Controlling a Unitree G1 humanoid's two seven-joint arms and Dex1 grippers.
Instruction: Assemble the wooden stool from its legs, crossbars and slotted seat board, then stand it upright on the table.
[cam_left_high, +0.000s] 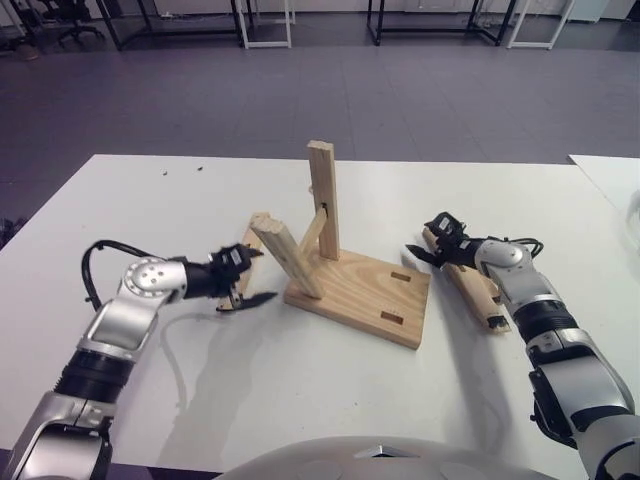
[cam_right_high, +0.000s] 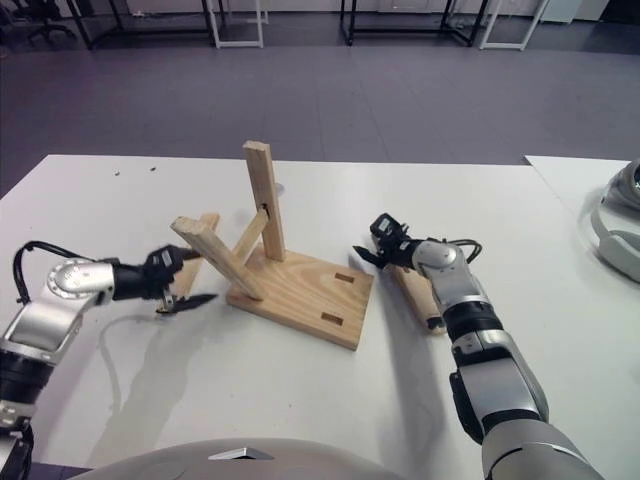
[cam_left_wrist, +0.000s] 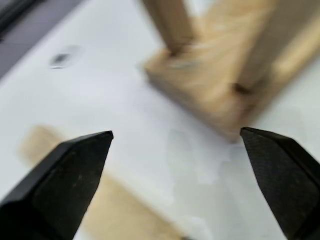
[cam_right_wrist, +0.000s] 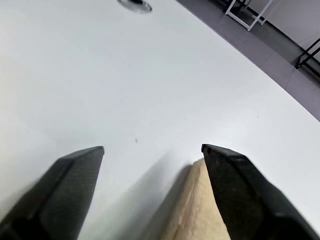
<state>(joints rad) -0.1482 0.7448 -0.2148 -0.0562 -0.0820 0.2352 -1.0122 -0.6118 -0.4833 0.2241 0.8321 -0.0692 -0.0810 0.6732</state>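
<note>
Left gripper had fingers wide apart, right gripper had them partly apart, both empty; the right one partly covered a loose leg (cam_left_high: 480, 295).

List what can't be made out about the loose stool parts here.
- Loose leg: in the head views, the right hand and arm cover part of it; the right wrist view's edge cuts it off.
- Wood piece by the left hand: blurred in the left wrist view; which part, unclear.

metal frames (cam_left_high: 270, 44) stand on the grey floor (cam_left_high: 420, 100); perhaps a headset (cam_right_high: 618, 235) lies far right.
</note>
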